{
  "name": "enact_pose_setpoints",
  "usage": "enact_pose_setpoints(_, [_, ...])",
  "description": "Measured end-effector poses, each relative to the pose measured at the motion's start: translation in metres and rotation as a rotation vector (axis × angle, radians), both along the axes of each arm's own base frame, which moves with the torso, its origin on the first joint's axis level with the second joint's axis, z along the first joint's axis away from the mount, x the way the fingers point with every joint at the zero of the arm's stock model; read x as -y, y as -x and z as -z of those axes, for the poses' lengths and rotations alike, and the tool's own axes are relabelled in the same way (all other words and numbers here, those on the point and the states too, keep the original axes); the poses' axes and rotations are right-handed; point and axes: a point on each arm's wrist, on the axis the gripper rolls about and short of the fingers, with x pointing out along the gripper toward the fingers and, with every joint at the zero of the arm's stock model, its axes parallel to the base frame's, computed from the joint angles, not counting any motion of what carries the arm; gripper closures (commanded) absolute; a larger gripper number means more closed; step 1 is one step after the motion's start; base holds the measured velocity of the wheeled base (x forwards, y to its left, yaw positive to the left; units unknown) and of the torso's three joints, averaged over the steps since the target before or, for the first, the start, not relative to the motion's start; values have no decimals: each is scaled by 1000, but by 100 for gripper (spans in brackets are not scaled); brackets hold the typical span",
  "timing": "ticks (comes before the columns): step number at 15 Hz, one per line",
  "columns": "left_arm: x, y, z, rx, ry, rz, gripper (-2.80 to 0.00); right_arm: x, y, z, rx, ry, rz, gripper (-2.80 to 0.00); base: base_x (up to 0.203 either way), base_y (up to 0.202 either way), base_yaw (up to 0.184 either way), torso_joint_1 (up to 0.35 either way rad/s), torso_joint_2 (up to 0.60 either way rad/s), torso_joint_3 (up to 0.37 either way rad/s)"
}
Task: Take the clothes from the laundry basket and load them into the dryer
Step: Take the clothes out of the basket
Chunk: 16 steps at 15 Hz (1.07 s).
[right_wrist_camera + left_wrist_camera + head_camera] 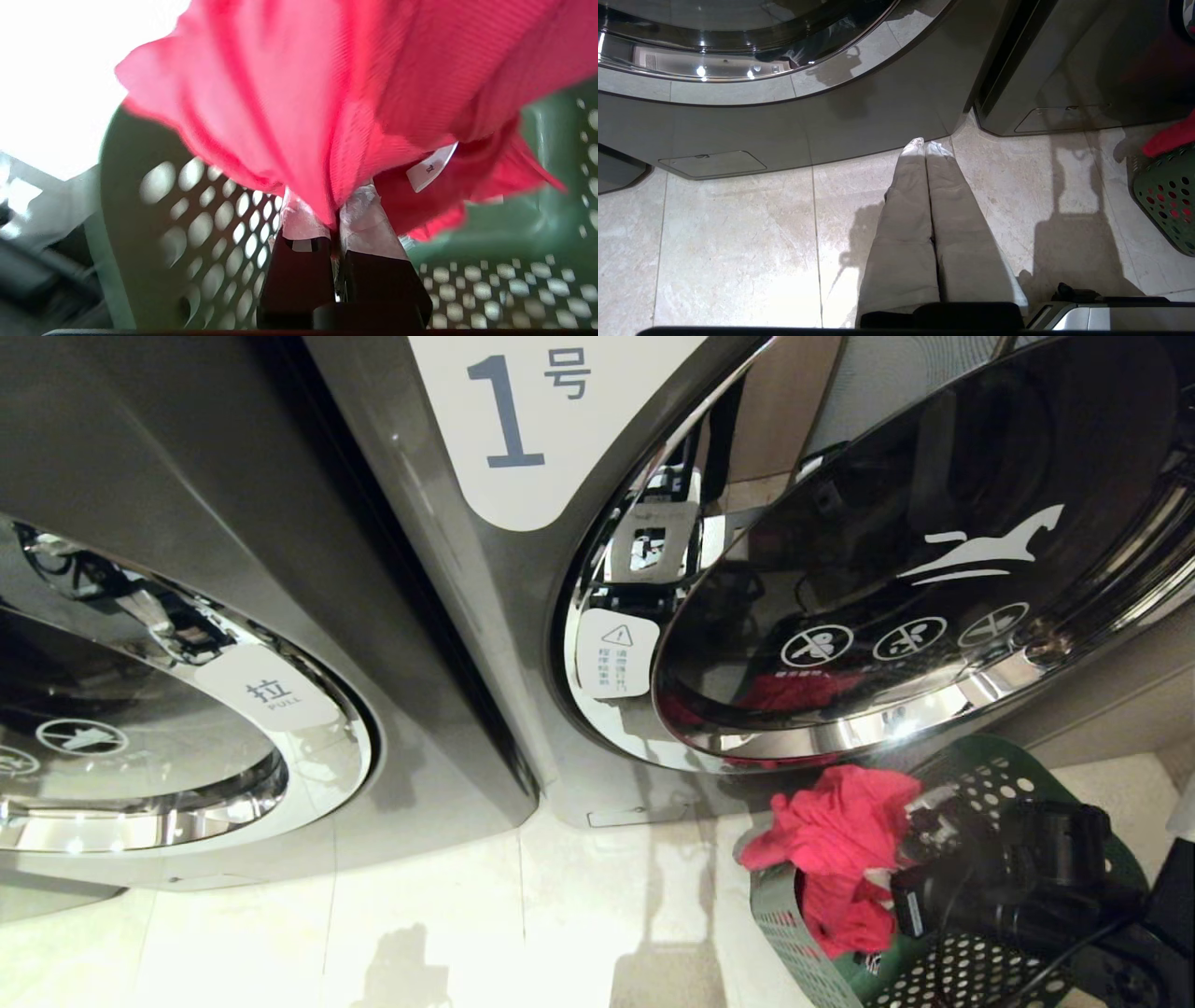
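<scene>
red garment (327, 93) pinched between right gripper (334, 219) jaws, pressed tight on a fold, white tag hanging beside. cloth bunched above the rim of green perforated laundry basket (990, 980), part still inside. basket on tile floor (373, 933) just below dryer door (896, 560) marked 1, door glass reflecting red. left gripper (924, 147) jaws pressed together, holding nothing, over floor near second machine (784, 116).

Glossy beige tiled floor (738, 242), bright glare
</scene>
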Motion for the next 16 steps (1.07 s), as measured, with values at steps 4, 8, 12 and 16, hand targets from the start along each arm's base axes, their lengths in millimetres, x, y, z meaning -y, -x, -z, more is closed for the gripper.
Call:
enact_pose_setpoints(4, [0, 0, 0, 0, 0, 0, 0, 3, 38, -37, -14, 2, 43, 0, 0, 0, 0, 0, 0, 0])
enact_pose_setpoints(8, [0, 0, 0, 0, 0, 0, 0, 8, 93, -82, 27, 23, 132, 0, 0, 0, 0, 0, 0, 0])
enact_pose_setpoints(12, [0, 0, 0, 0, 0, 0, 0, 11, 161, -99, 110, 46, 211, 0, 0, 0, 0, 0, 0, 0])
enact_pose_setpoints(16, [0, 0, 0, 0, 0, 0, 0, 14, 202, -113, 312, 39, 327, 0, 0, 0, 0, 0, 0, 0])
